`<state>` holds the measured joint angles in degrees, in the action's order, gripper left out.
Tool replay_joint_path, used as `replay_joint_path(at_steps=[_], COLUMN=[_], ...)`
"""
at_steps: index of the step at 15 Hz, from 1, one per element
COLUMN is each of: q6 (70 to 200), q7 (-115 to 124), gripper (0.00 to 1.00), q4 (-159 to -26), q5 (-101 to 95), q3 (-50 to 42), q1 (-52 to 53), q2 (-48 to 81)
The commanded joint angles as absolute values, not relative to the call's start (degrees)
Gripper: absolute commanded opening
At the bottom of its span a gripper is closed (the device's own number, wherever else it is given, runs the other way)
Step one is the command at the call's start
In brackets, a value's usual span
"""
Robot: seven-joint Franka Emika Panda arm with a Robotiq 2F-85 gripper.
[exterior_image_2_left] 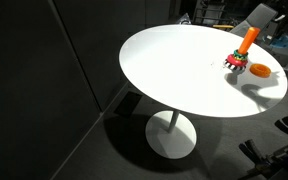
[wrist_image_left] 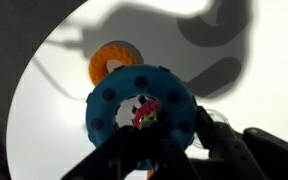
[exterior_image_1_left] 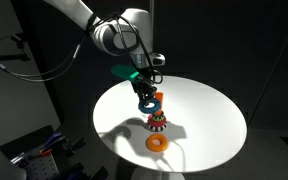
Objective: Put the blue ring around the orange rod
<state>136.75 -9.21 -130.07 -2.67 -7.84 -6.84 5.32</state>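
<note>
The gripper (exterior_image_1_left: 147, 92) is squeezed tight on the blue ring (exterior_image_1_left: 149, 101) and holds it up close beside the rod (exterior_image_2_left: 247, 40). In the wrist view, the rod's red and white base (wrist_image_left: 144, 112) shows through the hole. The rod's tip is not inside. The rod stands a bit off the middle of the table (exterior_image_1_left: 209, 115). An orange ring (exterior_image_1_left: 158, 142) lies flat nearby, toward the edge.

My bench: one round white table (exterior_image_2_left: 184, 75) on a white pedestal foot (exterior_image_2_left: 172, 140). Beneath it, dark grey floor (exterior_image_2_left: 94, 150). Beside it, black wall panels (exterior_image_2_left: 44, 60). Hard light casts shadows on its top.
</note>
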Motion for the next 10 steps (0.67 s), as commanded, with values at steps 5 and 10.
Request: replay_joint_path(at_steps=[5,10], q6=[129.9,126.41], q7=[-10.06,-9.91], gripper=[0.11,0.11], q4=[-122.11,-116.56], q5=[0.42,1.8], q3=[-7.42,-7.23], q1=[-7.36,-7.31], q2=[4.78,6.93])
